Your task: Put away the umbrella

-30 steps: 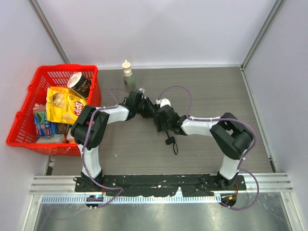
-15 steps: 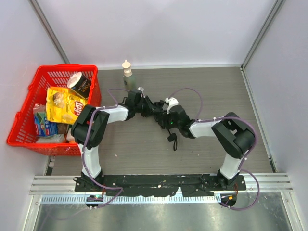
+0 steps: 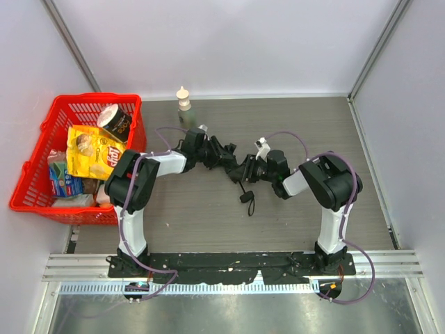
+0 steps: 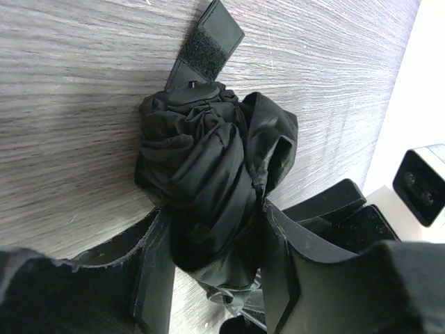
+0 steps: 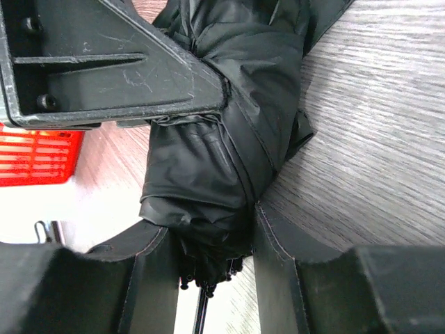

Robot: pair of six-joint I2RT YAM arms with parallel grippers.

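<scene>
The umbrella [image 3: 235, 165] is a crumpled black bundle lying mid-table, stretched between my two grippers. Its small handle [image 3: 245, 197] and wrist loop [image 3: 251, 209] trail toward the near edge. My left gripper [image 3: 224, 158] comes in from the left. In the left wrist view the gripper [image 4: 215, 229] has a finger against each side of the umbrella's [image 4: 208, 160] bunched fabric, and the velcro strap [image 4: 208, 45] lies flat beyond. My right gripper [image 5: 208, 229] is shut on the umbrella [image 5: 215, 153] near its rib tips [image 5: 208, 278].
A red basket [image 3: 42, 132] of groceries stands at the left edge. A small bottle [image 3: 183, 104] stands upright at the back, behind the left gripper. White walls close the table at the back and on both sides.
The right arm has swung its wrist out to the right and its gripper has closed on the umbrella. The handle and loop have shifted slightly. The left arm has barely moved.
</scene>
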